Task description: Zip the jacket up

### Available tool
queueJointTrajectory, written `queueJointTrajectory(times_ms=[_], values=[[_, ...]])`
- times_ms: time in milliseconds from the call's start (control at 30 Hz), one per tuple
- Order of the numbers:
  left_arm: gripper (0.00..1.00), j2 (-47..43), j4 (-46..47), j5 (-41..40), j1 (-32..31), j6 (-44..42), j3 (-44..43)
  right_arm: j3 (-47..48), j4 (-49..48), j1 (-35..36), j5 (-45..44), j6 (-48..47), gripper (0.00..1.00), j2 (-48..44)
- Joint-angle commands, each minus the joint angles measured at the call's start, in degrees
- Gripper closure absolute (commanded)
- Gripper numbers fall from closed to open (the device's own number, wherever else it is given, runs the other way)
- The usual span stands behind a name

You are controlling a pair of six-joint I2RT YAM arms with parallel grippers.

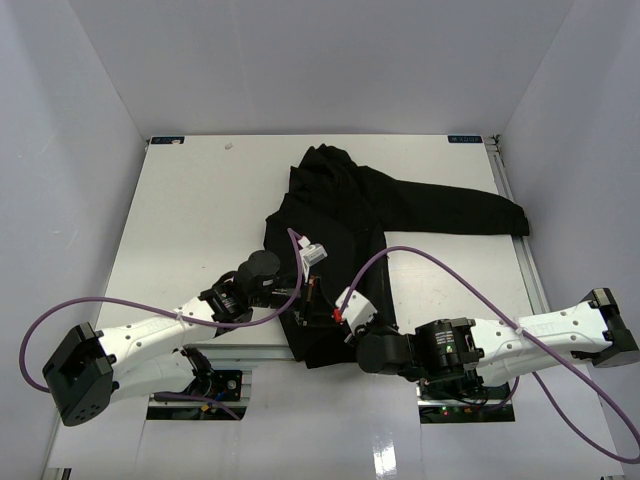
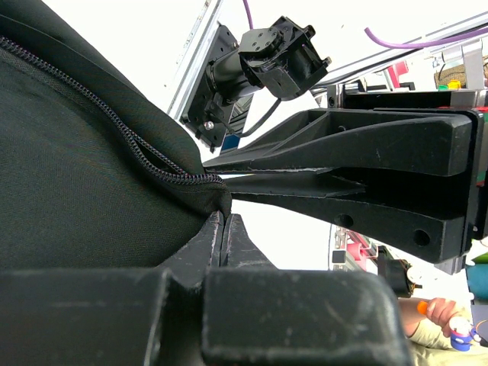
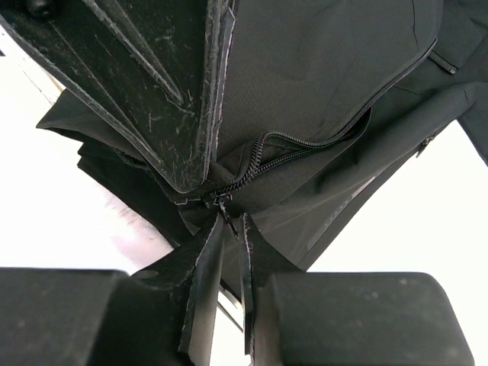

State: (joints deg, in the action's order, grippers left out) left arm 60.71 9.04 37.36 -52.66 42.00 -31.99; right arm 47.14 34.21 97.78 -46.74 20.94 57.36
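The left hand grips the jacket bottom to keep it still while the right hand pinches the zipper to pull it.

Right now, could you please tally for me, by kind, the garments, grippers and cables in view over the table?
black jacket: 1
grippers: 2 (left gripper, right gripper, both shut on the jacket's zip end)
purple cables: 2
Total: 5
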Motion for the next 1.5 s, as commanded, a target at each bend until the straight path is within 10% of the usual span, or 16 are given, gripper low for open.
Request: queueJointTrajectory(times_ms=[0,233,1467], values=[[1.0,-0.5,0.45,1.22,-0.02,0.19,-2.29,-0.33,-3.63,0.1,-0.65,-0.2,0.8,-1.55],[1.0,-0.59,1.63,2.19,-0.01,0.38,-1.94,-3.03,-6.1,0.05,0.69,-1.47,0.92,-5.5],[1.0,0.56,-0.05,4.89,-0.06,-1.29,-0.63,1.82,0.84,-0.5,-18.38,-7.04,0.92,-7.46]])
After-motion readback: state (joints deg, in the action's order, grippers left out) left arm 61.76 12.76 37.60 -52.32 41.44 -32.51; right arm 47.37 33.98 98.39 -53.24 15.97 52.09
